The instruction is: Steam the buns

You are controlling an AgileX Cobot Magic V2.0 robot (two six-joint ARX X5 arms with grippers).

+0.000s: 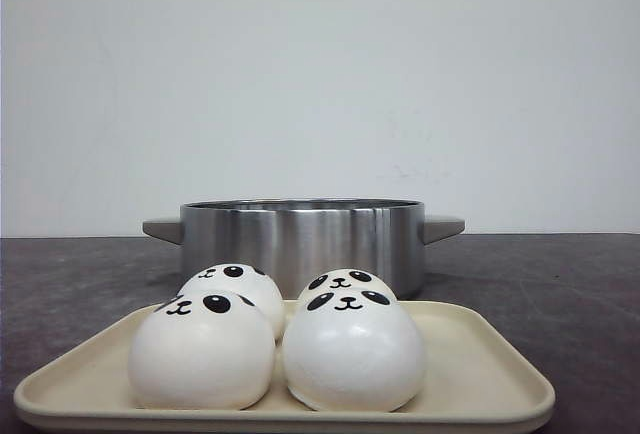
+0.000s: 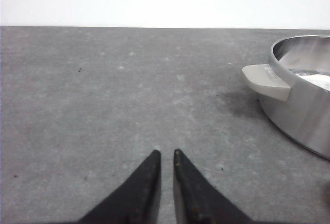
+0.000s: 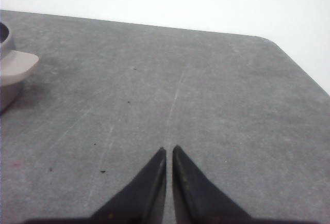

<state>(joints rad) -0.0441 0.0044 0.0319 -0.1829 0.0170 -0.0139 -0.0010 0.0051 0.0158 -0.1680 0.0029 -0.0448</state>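
Front view: buns (image 1: 275, 339) on tray (image 1: 480, 374), neither hand near.

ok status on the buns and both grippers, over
Left gripper and right gripper shut, empty, low over the table. Four buns on the tray, untouched. Pot behind, lid off. Nothing in the way.

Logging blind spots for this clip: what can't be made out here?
- Pot interior: front view, hidden by its wall.
- Rear buns: front view, lower halves hidden by the front buns.
- Tray: front view, near rim partly cut off.
- Buns: outside both wrist views.
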